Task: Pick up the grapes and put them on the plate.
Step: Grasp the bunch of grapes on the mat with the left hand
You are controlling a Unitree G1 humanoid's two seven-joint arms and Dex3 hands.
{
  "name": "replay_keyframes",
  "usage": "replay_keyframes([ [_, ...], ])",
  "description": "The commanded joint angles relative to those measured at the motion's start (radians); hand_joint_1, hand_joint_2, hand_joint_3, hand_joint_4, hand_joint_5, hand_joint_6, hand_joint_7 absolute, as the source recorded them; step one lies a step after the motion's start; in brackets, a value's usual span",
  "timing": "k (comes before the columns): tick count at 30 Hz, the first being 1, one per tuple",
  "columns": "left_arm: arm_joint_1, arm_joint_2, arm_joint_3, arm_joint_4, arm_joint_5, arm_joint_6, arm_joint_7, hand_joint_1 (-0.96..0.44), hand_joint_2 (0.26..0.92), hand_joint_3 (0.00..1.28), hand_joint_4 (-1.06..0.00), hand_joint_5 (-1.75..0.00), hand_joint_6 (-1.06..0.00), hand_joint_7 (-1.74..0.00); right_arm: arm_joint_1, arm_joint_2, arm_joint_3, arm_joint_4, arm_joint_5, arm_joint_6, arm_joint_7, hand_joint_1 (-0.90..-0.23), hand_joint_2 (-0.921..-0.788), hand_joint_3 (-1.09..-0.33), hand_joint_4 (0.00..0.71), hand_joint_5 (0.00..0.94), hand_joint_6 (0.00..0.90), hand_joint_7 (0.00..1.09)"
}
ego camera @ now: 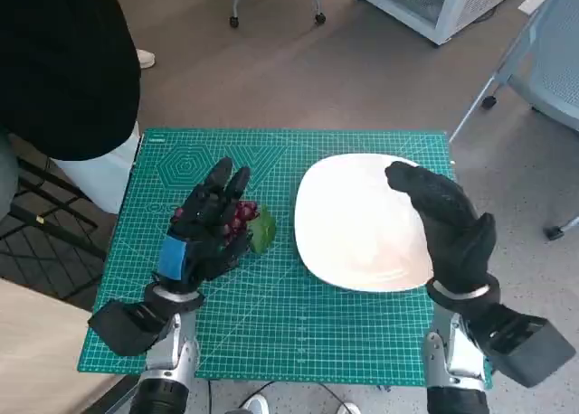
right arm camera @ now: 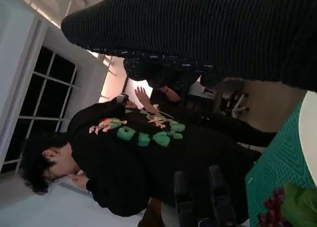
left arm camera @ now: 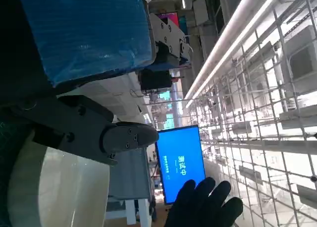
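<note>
Two hands are over the table, and each seems placed for its own reason. The left hand [ego camera: 206, 226], black with blue tape on its back, lies over the grapes [ego camera: 242, 217] on the green cutting mat [ego camera: 271, 315], its fingers [ego camera: 220, 183] reaching past the bunch toward the far edge. Dark red fruit and a green leaf [ego camera: 263, 230] peek out just beside it on the plate side. I judge it is settling in for the grasp, but the fingers are not yet closed on the bunch; the hand is still above it.

Nothing is in the right hand [ego camera: 445, 220], gloved in black knit; it hangs above the far-right part of the white plate [ego camera: 348, 220] with its fingers loosely apart, perhaps waiting or steadying.

Bunch and plate sit near each other, a strip of mat between them, so the carry looks short. A person in a dark top [right arm camera: 148, 162] stands at the far-left corner of the table, out of that path.
</note>
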Motion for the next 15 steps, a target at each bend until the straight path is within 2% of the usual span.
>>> replay_keyframes([
  [1, -0.007, 0.002, -0.003, 0.000, 0.011, -0.012, 0.004, -0.24, 0.921, 0.40, -0.32, 0.00, -0.37, -0.01, 0.005, -0.002, -0.001, 0.001, 0.007, 0.020, 0.010, -0.443, -0.921, -0.515, 0.337, 0.000, 0.095, 0.49],
  [15, -0.004, 0.000, -0.007, -0.005, 0.014, -0.013, 0.007, -0.23, 0.921, 0.39, -0.32, 0.00, -0.37, -0.01, 0.005, 0.001, -0.001, 0.004, 0.004, 0.021, 0.013, -0.440, -0.921, -0.521, 0.333, 0.000, 0.087, 0.50],
])
